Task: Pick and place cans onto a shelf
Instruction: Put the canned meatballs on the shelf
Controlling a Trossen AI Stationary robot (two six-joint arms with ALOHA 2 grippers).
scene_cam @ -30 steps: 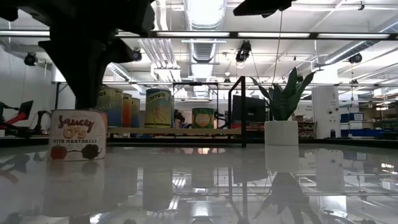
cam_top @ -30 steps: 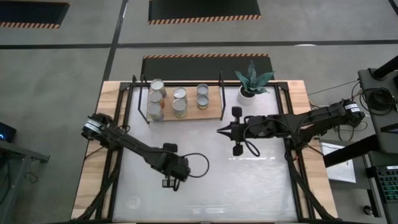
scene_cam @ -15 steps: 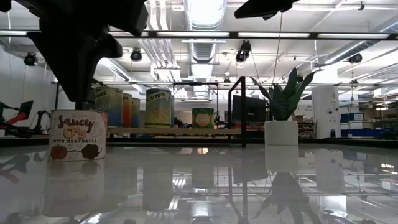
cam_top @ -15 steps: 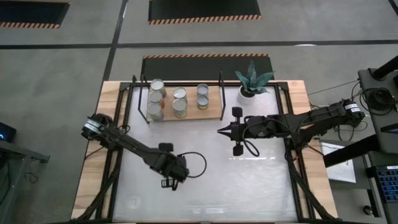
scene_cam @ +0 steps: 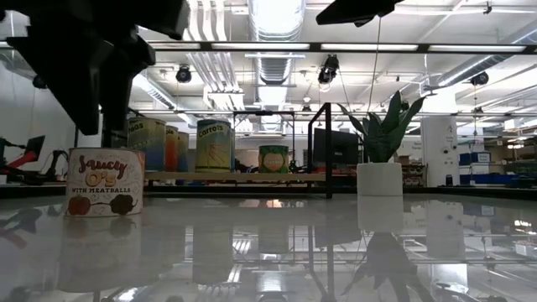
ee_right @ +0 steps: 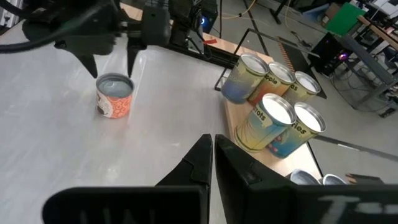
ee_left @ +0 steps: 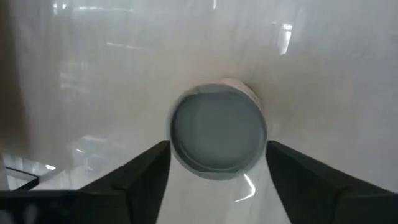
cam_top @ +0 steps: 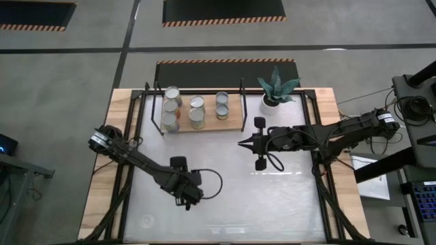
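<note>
One can [scene_cam: 103, 182] with a "Saucy O's" label stands upright on the white tabletop at the near left. Its round grey top [ee_left: 217, 138] shows in the left wrist view. My left gripper [cam_top: 185, 201] hangs open just above it, pointing down, one finger [ee_left: 146, 171] on each side of the top. The gripper hides the can in the high view. Several cans [cam_top: 197, 111] stand on the wooden shelf [cam_top: 233, 122] at the table's far left. My right gripper [cam_top: 240, 143] is shut and holds nothing, above the table's middle.
A white pot with a spiky green plant [cam_top: 275, 91] stands to the right of the shelf. The shelf's black frame posts [scene_cam: 327, 147] rise at its ends. Bare tabletop [cam_top: 272, 197] lies between the arms and along the near edge.
My left gripper has opened its fingers above the labelled can and shifted a little toward the table's left edge. The can has stayed where it was. My right arm has kept still.
</note>
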